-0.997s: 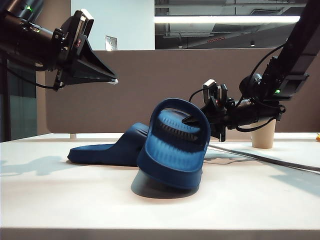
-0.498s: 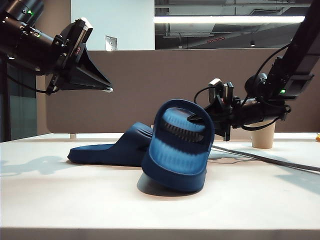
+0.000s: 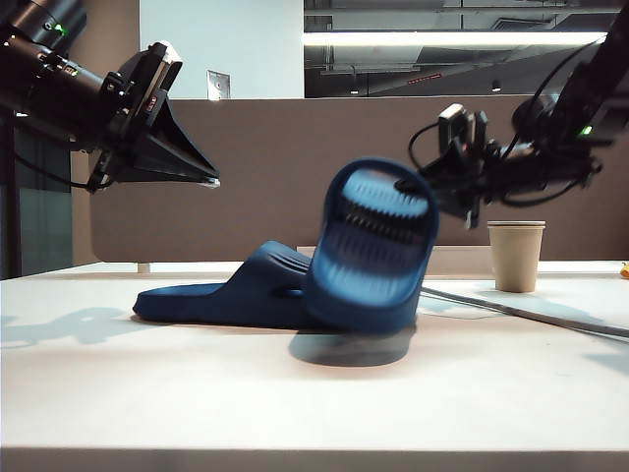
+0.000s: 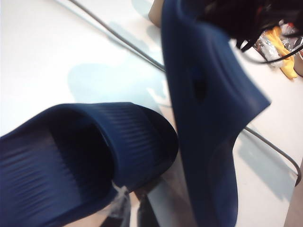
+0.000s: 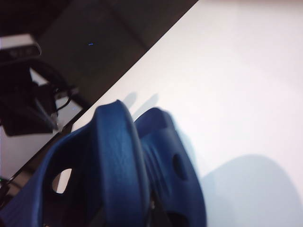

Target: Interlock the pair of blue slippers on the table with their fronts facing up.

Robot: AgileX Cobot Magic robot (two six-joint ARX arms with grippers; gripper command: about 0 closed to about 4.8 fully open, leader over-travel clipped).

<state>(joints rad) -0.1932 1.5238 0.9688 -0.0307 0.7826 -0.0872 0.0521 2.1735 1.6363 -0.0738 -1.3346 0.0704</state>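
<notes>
One blue slipper (image 3: pixel 211 295) lies flat on the white table (image 3: pixel 118 393), sole down. The other slipper (image 3: pixel 373 246) hangs upright and blurred just above the table, its lighter footbed towards the camera. My right gripper (image 3: pixel 401 184) is shut on its top end, by the strap. In the right wrist view this slipper (image 5: pixel 118 161) fills the space around the gripper (image 5: pixel 151 215). My left gripper (image 3: pixel 214 182) hovers shut and empty, high above the flat slipper's heel end. In the left wrist view its tips (image 4: pixel 132 210) are over the flat slipper (image 4: pixel 71 156), with the lifted slipper (image 4: pixel 203 109) beside it.
A paper cup (image 3: pixel 516 256) stands at the back right, and a dark cable (image 3: pixel 521 313) runs across the table towards it. A grey-brown partition (image 3: pixel 295 167) closes the back edge. Yellow items (image 4: pixel 284 56) lie far off to the right.
The right gripper has risen and moved right, lifting its slipper off the table. The left gripper has stayed high with only a slight turn.
</notes>
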